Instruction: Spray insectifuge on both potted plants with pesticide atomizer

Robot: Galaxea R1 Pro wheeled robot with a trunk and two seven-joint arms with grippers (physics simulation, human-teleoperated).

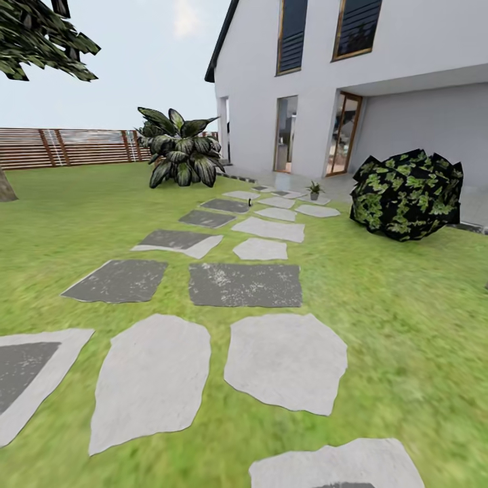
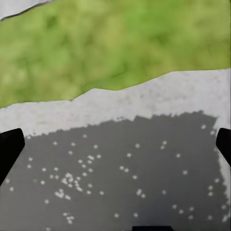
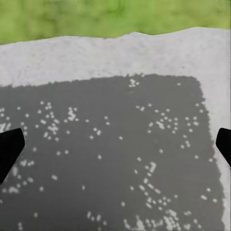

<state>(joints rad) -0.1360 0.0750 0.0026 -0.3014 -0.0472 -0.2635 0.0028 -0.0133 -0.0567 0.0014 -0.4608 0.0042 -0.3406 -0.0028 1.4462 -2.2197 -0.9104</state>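
You are out on the lawn, looking up a path of stepping stones toward the house, and nothing of the task is done yet as far as these pictures show. One potted plant stands far ahead, on the pale stones at the far end of the path, just in front of the doorway. It is too small here to tell whether any specks lie on its leaves. You cannot make out a second one. A tiny dark upright thing stands on the path to the left of the plant; it may be the atomizer, but it is too small to be sure.

A big leafy plant sits far left of the path, before the fence, and a dark bush sits to the right, near the house.

The left gripper hangs over a stone with a dark speckled patch, grass just beyond it. Its fingers stand wide apart at the picture's two edges, and nothing is between them. The right gripper is the same: wide, nothing held, above a similar dark-patched stone.

So all of it is left: you must drive up the path, find and take the atomizer, then spray both plants. My guess is that the drive comes first.
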